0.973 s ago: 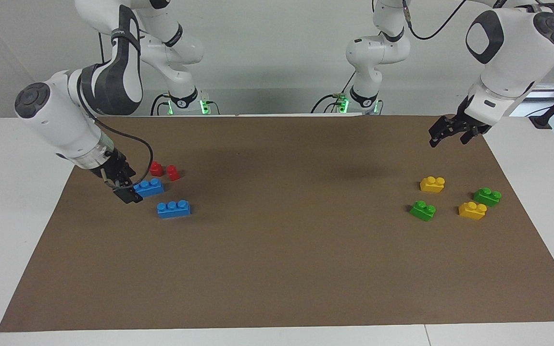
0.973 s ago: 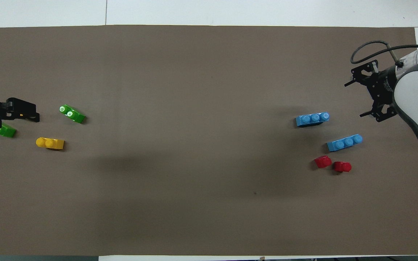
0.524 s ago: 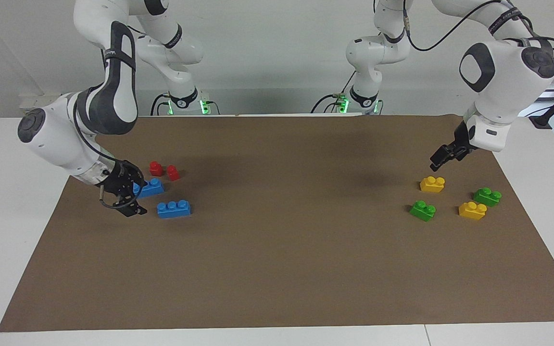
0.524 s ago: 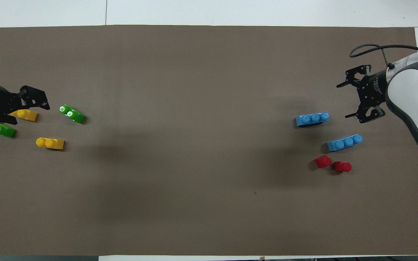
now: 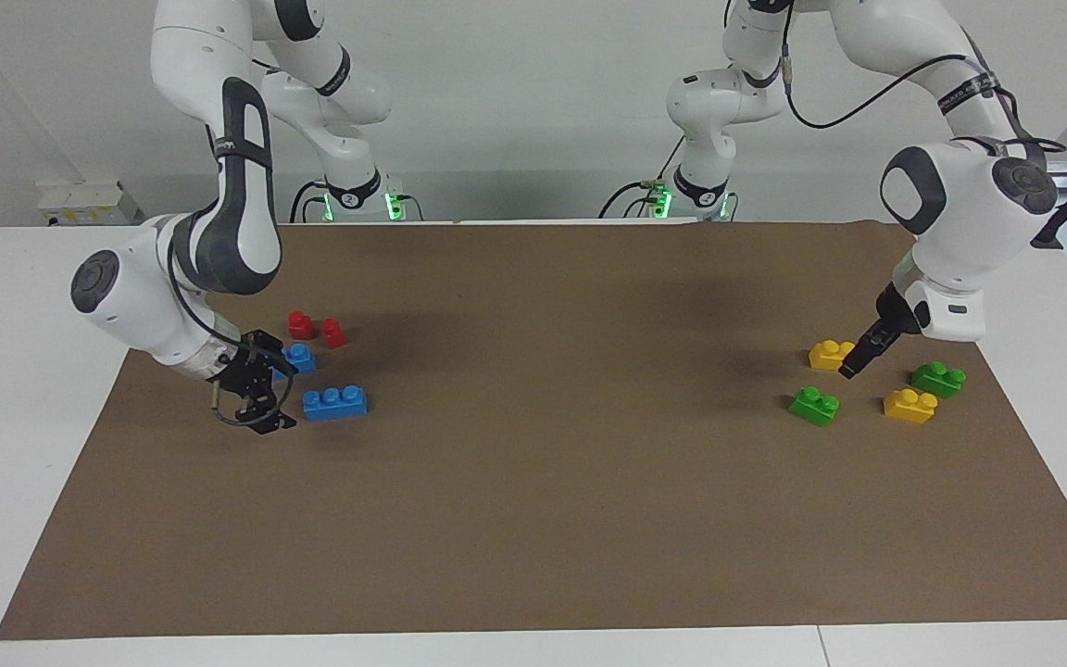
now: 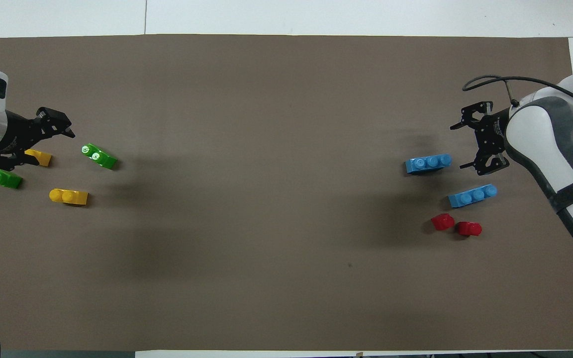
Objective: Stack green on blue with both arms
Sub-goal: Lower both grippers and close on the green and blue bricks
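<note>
- Step in hand, by judgement: approach before pickup. No green on blue yet; all bricks lying on the brown mat.
- Right gripper, claw spread and holding nothing, low at the right arm's end of the table, just beside the blue brick that lies farther from the robots. No contact visible.
- Second blue brick nearer to the robots, partly hidden by that gripper in the facing view; two red blocks nearer still.
- Left gripper, claw spread in the overhead view, empty, hanging over the edge of a yellow brick at the left arm's end of the table.
- One green brick farther from the robots than that yellow one; the other green brick beside a second yellow brick. Both green bricks untouched.
- Next move, right: line up the spread fingers across the blue brick's long sides, then lower and close.
- Next move, left: clear the yellow brick, settle over one green brick, probably the farther one, and straddle it without nudging its neighbours.
- Afterwards: bring the two together, studs up, green pressed down squarely on blue.
</note>
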